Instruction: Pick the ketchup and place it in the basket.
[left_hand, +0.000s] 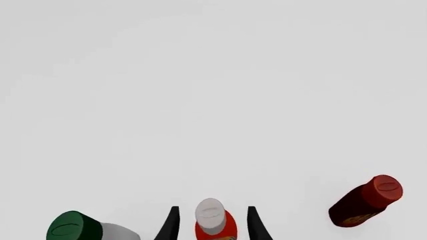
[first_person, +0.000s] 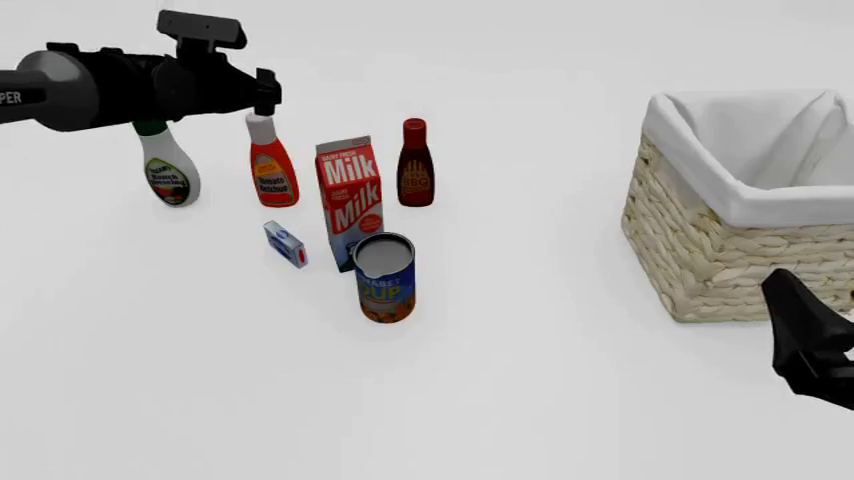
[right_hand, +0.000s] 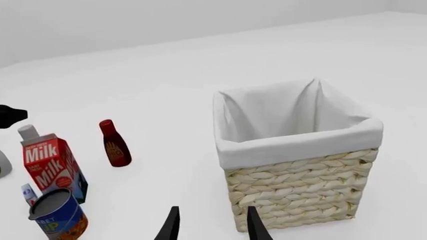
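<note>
Nearest, at the right edge of the front view, the right gripper (first_person: 810, 335) is a black angular shape low over the bench (first_person: 534, 400). In its wrist view two black pointed fingers (right_hand: 171, 225) stand apart with nothing between them, so the jaws are open.

Just beyond it stands the large square basket of woven beige wicker (first_person: 707, 255), with a smooth white cloth lining folded over its rim.

On the left half, the nearest thing is a round tin can with a blue and orange label (first_person: 384, 278). Close behind it stands a red and white milk carton (first_person: 350, 200), and a small white and blue box (first_person: 284, 243) lies to the left of it.

Farther away, three bottles stand in a row: a white bottle with a green cap (first_person: 170, 170) at the left, the orange-red ketchup squeeze bottle with a white cap (first_person: 271, 165) in the middle, and a dark red-brown bottle with a red cap (first_person: 415, 165) at the right.

The left gripper (left_hand: 212, 224) hangs over the ketchup. Its jaws are wide, one finger on each side of the white cap, not touching it.

The bench is plain, smooth and white; a pale wall rises behind it.
</note>
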